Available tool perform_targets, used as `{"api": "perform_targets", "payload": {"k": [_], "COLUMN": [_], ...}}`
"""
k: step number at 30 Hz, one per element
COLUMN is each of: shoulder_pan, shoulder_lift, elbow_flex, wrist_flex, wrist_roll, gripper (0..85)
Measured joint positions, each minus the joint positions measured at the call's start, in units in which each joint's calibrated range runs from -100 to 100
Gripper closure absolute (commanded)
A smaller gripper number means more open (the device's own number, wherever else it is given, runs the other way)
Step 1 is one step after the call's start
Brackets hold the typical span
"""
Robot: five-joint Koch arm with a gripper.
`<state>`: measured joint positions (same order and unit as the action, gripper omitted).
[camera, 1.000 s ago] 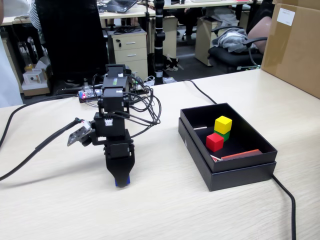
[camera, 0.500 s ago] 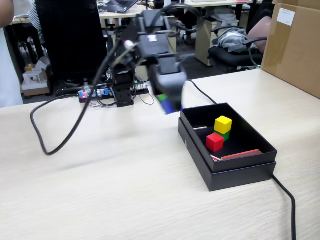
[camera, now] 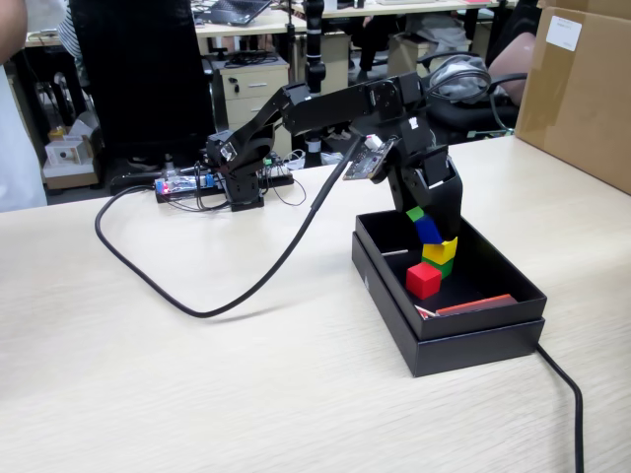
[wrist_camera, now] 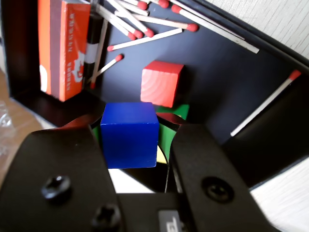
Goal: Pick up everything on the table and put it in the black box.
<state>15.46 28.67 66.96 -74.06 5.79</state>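
Wrist view shows the gripper [wrist_camera: 129, 145] clamped on the blue cube [wrist_camera: 129, 134], one jaw pressed to each side, held above the inside of the black box [wrist_camera: 227, 72]. Below it in the box lie the red cube [wrist_camera: 161, 83], a green cube [wrist_camera: 175, 112] partly hidden behind the blue one, an orange matchbox [wrist_camera: 63, 46] against the left wall, and loose matches [wrist_camera: 145, 38]. From the fixed view, the blue cube [camera: 427, 229] hangs just above the yellow cube [camera: 441, 250], which sits on the green cube [camera: 445, 267] beside the red cube [camera: 423, 281], all within the box [camera: 463, 345] on the table [camera: 197, 394].
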Motion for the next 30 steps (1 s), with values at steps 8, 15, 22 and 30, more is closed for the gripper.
{"api": "perform_targets", "payload": {"k": [8,15,22,30], "shoulder_pan": [-0.29,-0.54,-0.54,-4.54], "shoulder_lift": [3.88,6.73,6.73,-23.69], "elbow_flex": [-0.09,0.0,-0.09,-2.01], "wrist_flex": [-0.08,-1.32,-3.87,-4.41], "wrist_roll": [0.44,1.37,1.81,1.76], "gripper": [75.4,55.6,40.0,33.9]}}
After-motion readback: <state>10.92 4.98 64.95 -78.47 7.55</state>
